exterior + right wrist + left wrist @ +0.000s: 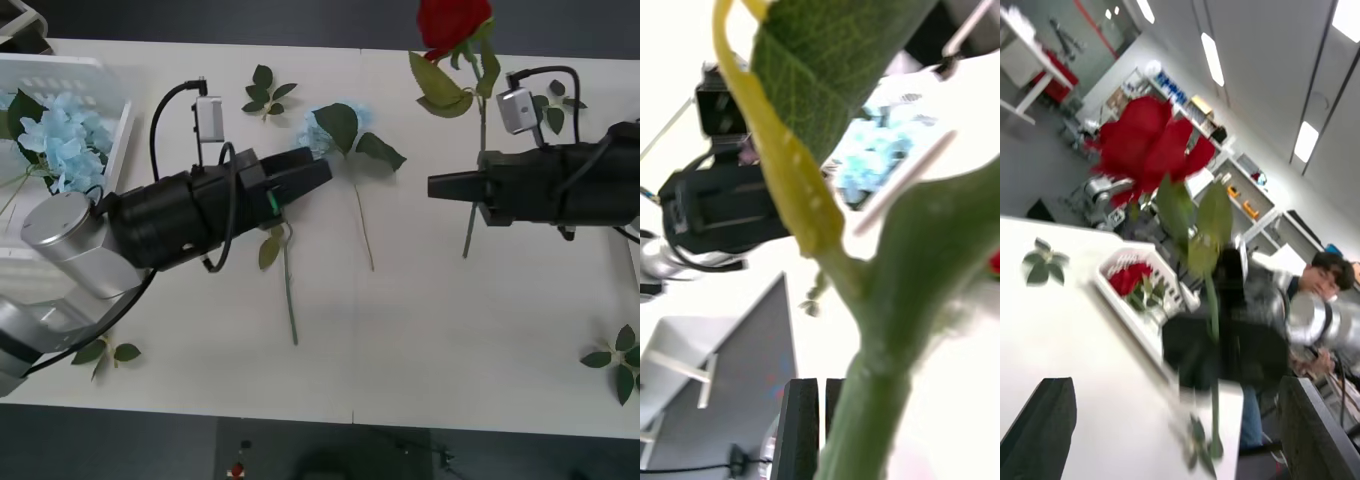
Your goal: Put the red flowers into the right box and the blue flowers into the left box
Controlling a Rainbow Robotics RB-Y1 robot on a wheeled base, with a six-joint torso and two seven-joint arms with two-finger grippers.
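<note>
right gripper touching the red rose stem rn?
Touching. In the right wrist view the right gripper is shut on the red rose's stem; the front view shows the stem hanging from it, bloom raised.

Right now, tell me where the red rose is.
The red rose is held up by the right gripper on the table's right side, bloom toward the far edge.
</note>
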